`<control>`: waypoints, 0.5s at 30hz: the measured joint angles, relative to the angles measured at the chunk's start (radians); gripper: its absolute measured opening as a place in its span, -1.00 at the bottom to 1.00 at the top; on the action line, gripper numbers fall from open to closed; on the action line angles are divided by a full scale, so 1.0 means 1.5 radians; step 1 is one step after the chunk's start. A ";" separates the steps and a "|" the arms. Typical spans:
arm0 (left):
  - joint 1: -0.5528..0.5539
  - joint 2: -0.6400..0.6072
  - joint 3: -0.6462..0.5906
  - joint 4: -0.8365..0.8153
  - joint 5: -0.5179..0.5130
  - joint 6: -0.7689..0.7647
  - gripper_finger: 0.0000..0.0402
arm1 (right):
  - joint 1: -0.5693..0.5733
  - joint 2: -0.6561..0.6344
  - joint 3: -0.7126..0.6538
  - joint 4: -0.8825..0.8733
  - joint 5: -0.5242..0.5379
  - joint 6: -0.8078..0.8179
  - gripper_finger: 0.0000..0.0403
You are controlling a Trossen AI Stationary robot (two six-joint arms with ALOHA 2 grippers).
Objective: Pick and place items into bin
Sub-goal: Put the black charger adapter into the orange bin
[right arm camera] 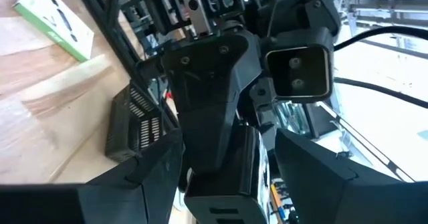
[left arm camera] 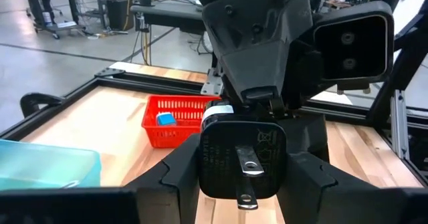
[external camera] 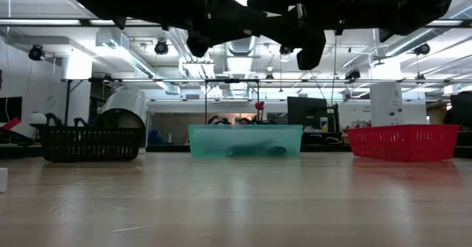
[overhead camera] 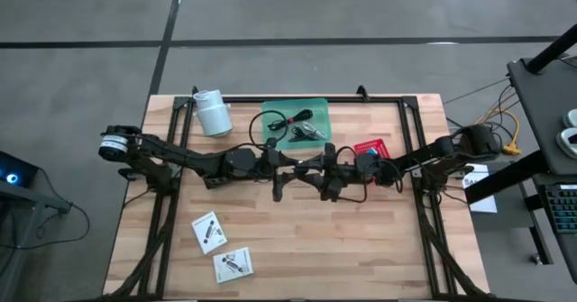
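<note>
The left gripper (overhead camera: 281, 187) meets the right gripper (overhead camera: 326, 187) in the air above the middle of the table (overhead camera: 297, 248). In the left wrist view, the left fingers (left arm camera: 167, 180) clamp a black plug-in adapter (left arm camera: 242, 158) between them, its metal prongs pointing at the camera. The right fingers (right arm camera: 127, 184) stand wide on either side of the left arm's hand and hold nothing that can be seen. This looks like a handover of the adapter.

The green bin (overhead camera: 296, 122) at the far edge of the table already holds a thin black cable (overhead camera: 287, 120) and some dark small pieces, so part of the job seems done. The two white packets (overhead camera: 221, 248) with black print lie on the near left of the table, well apart from the bin and not yet picked. A red basket (overhead camera: 371, 148) sits right of the bin; a white roll (overhead camera: 213, 113) lies to its left.
</note>
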 joint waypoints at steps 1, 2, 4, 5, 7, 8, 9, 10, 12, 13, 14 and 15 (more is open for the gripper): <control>0.000 0.000 0.000 -0.002 0.002 0.000 -0.34 | 0.000 0.000 0.000 -0.005 0.000 0.000 0.11; 0.000 0.000 0.000 -0.004 0.005 0.000 -0.34 | 0.000 0.000 0.000 -0.008 0.000 0.000 0.10; 0.000 0.000 0.000 -0.003 0.009 -0.001 -0.34 | 0.000 0.000 0.000 -0.009 0.003 -0.002 0.09; 0.000 0.000 0.000 -0.002 0.010 -0.001 -0.34 | -0.001 0.000 0.000 -0.009 0.004 -0.002 0.08; 0.000 0.000 0.000 -0.002 0.011 -0.002 -0.34 | -0.001 0.000 0.000 -0.011 0.014 -0.002 0.07; 0.000 0.000 0.000 -0.002 0.013 -0.002 -0.34 | -0.001 0.000 0.000 -0.012 0.022 -0.003 0.06; 0.000 0.000 0.000 -0.002 0.013 -0.002 -0.34 | 0.000 0.000 0.000 -0.012 0.030 -0.004 0.05; 0.000 0.000 0.002 -0.002 0.015 -0.002 -0.34 | 0.000 0.000 0.000 -0.013 0.036 -0.005 0.04; 0.000 0.000 0.005 -0.002 0.022 -0.002 -0.34 | 0.000 0.000 0.000 -0.013 0.038 -0.003 0.03; 0.000 0.000 0.006 -0.002 0.023 -0.002 -0.34 | -0.001 0.000 0.000 -0.013 0.038 -0.002 0.02; 0.000 0.000 0.007 -0.002 0.023 -0.002 -0.34 | -0.001 0.000 0.000 -0.013 0.038 -0.002 0.00; 0.000 0.000 0.007 -0.002 0.023 -0.002 -0.34 | -0.001 0.000 0.000 -0.013 0.038 -0.002 -0.01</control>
